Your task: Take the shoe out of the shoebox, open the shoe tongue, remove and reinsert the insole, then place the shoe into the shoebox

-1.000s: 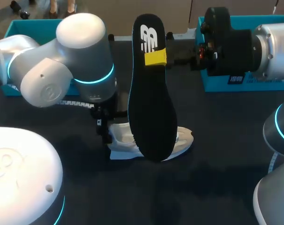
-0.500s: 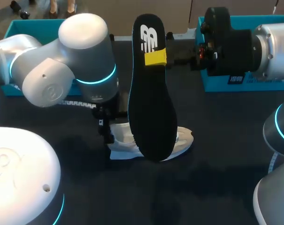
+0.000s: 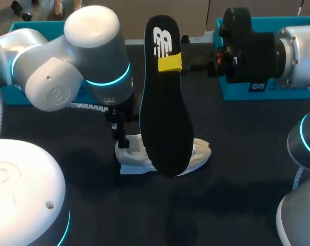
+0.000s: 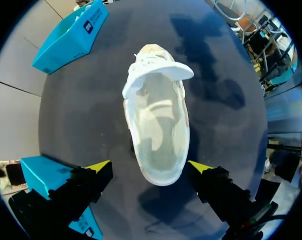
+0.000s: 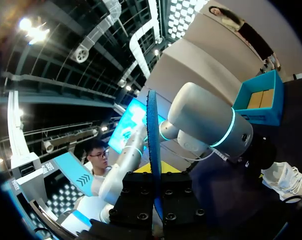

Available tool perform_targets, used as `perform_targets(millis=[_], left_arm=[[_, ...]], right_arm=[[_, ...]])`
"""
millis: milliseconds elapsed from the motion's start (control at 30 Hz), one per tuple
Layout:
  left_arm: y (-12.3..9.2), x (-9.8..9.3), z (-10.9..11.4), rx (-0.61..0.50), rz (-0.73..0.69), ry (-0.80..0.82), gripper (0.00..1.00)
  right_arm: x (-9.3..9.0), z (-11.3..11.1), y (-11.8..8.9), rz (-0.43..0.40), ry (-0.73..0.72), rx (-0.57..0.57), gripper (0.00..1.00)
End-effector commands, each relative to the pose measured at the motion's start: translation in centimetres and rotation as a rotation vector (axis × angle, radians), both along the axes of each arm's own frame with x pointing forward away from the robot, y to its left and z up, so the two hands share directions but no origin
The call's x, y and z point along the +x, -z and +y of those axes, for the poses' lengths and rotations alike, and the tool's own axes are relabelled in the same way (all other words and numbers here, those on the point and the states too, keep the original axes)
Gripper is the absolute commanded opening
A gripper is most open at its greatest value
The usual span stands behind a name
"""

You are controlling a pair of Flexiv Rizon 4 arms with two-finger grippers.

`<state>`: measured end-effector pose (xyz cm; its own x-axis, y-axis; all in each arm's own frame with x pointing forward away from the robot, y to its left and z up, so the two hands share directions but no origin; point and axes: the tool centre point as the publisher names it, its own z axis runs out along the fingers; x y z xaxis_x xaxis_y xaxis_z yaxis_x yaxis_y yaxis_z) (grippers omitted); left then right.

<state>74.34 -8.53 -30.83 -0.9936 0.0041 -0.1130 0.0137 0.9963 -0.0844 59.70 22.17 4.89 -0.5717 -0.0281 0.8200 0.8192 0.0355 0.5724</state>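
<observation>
My right gripper [image 3: 171, 62] is shut on a black insole [image 3: 165, 118] and holds it upright above the table, gripped near its heel end. In the right wrist view the insole [image 5: 152, 135] runs edge-on between the fingers of that gripper [image 5: 154, 172]. A white shoe [image 3: 200, 151] lies on the dark table, partly hidden behind the insole. My left gripper [image 4: 150, 166] hangs open straight over the shoe [image 4: 158, 125], its yellow tips on either side of the heel without touching. The tongue [image 4: 163, 71] is folded up and the inside is bare.
A teal box [image 3: 270, 89] stands at the back right behind my right arm. Another teal box [image 3: 16, 32] sits at the back left, mostly behind my left arm [image 3: 88, 66]. The left wrist view has a teal box [image 4: 71, 37] beyond the toe.
My left arm has shifted a little to the right and further back over the shoe's heel. The right arm and the insole have not moved.
</observation>
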Motion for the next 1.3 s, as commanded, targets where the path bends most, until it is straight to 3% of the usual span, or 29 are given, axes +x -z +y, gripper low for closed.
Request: perform_targets(millis=[33, 433, 567, 733, 800, 867, 1300], left_arm=[[-0.5, 0.8, -0.8, 0.012, -0.002, 0.001, 1.0], [1.0, 3.8, -3.9, 0.015, 0.03, 0.009, 1.0], [2.5, 4.1, -4.6, 0.015, 0.062, 0.0, 0.92], [4.3, 4.5, -5.4, 0.015, 0.102, -0.015, 0.72], [4.9, 4.5, -5.7, 0.016, 0.114, -0.015, 0.58], [5.4, 4.4, -6.0, 0.019, 0.128, -0.007, 0.54], [7.2, 2.7, -6.8, 0.022, 0.17, 0.014, 0.49]], right_arm=[[0.0, 0.3, 0.1, 0.0, 0.001, 0.002, 0.0], [0.0, 0.3, 0.1, 0.0, 0.001, 0.002, 0.0], [0.0, 0.3, 0.1, 0.0, 0.001, 0.002, 0.0], [0.0, 0.3, 0.1, 0.0, 0.001, 0.002, 0.0], [0.0, 0.3, 0.1, 0.0, 0.001, 0.002, 0.0], [0.0, 0.3, 0.1, 0.0, 0.001, 0.002, 0.0], [0.0, 0.3, 0.1, 0.0, 0.001, 0.002, 0.0]])
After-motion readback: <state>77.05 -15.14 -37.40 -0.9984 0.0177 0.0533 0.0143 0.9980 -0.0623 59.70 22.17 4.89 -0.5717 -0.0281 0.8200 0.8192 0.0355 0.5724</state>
